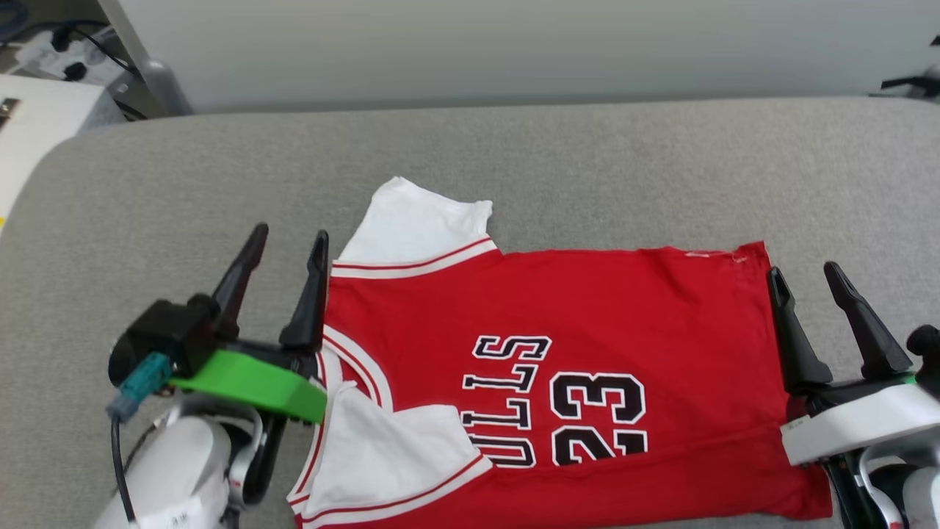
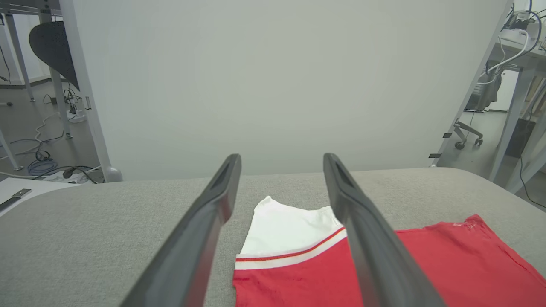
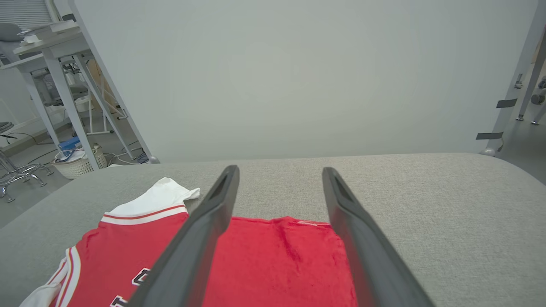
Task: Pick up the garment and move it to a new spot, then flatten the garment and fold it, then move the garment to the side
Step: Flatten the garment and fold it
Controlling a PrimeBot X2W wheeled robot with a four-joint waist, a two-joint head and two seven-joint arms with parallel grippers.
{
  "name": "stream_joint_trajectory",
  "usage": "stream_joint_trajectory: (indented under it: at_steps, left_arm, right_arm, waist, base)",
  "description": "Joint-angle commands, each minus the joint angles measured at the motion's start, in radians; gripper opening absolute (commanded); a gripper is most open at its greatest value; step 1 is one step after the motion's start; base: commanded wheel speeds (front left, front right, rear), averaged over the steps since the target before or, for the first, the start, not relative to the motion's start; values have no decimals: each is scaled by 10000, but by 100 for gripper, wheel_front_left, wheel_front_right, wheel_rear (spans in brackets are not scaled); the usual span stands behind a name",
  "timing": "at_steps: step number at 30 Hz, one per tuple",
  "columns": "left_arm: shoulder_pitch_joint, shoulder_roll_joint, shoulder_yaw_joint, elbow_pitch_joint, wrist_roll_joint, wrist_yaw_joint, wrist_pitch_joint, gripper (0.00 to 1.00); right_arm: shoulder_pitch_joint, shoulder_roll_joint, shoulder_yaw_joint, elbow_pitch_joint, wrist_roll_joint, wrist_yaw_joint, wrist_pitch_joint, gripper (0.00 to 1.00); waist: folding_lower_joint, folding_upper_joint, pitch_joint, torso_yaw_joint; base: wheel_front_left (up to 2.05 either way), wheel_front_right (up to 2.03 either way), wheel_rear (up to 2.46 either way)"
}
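The garment (image 1: 587, 323), a red jersey with white sleeves and black "BULLS 23" lettering, lies spread face up on the grey padded table (image 1: 514, 154), collar to the left and hem to the right. One white sleeve (image 1: 418, 220) points to the far side; the near sleeve (image 1: 382, 448) is folded onto the chest. My left gripper (image 1: 288, 246) hovers open at the collar edge, with nothing between its fingers. My right gripper (image 1: 808, 275) stands open just beyond the hem corner. The left wrist view shows the far sleeve (image 2: 290, 226) between the fingers; the right wrist view shows the hem (image 3: 277, 256).
A pale wall panel (image 1: 514, 44) runs along the table's far edge. A white desk (image 1: 37, 125) with cables stands at the far left. Bare grey padding stretches beyond the jersey and to both sides of it.
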Motion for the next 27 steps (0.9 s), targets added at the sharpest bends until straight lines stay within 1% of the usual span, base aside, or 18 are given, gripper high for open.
stream_joint_trajectory:
  at_steps: [1, 3, 5, 10, 13, 15, 20, 22, 27]
  left_arm:
    - [-462, 104, 25, 175, 99, -155, 91, 100]
    - [-1123, 352, -49, 459, 199, -357, 542, 100]
    - [-1866, 598, -199, 753, 266, -611, 1221, 100]
    - [-3986, 1237, -691, 1514, 193, -1475, 3421, 100]
    - [-5243, 1527, -1007, 1985, -122, -1797, 4717, 100]
    - [-6067, 1666, -1165, 2372, -377, -1878, 5619, 100]
    - [-7613, 1897, -1877, 3424, -1000, -1953, 8530, 100]
    - [-8047, 1938, -2069, 3737, -1160, -1962, 9289, 100]
    - [-8567, 1884, -2227, 4517, -1436, -1950, 10243, 100]
  right_arm:
    - [-287, 46, 63, 83, -107, -6, -151, 100]
    - [-481, 86, 199, 162, -151, -6, -276, 100]
    - [-647, 105, 263, 254, -139, -6, -350, 100]
    - [-1005, 136, 502, 262, -107, -6, -352, 100]
    - [-1209, 185, 581, 245, -110, -6, -387, 100]
    - [-1352, 226, 688, 234, -109, -6, -432, 100]
    - [-1618, 347, 849, 286, 0, -6, -619, 100]
    - [-1686, 370, 958, 326, 68, -6, -679, 100]
    - [-1890, 356, 1193, 460, 191, -6, -830, 100]
  waist:
    - [0, 0, 699, -519]
    - [0, 0, 1023, -714]
    - [0, 0, 1322, -883]
    - [0, 0, 2123, -1340]
    - [0, 0, 2540, -1586]
    - [0, 0, 2828, -1764]
    - [0, 0, 3331, -2086]
    - [0, 0, 3502, -2208]
    - [0, 0, 3830, -2472]
  base:
    - [0, 0, 0]
    - [0, 0, 0]
    - [0, 0, 0]
    - [0, 0, 0]
    - [0, 0, 0]
    - [0, 0, 0]
    - [0, 0, 0]
    - [0, 0, 0]
    - [0, 0, 0]
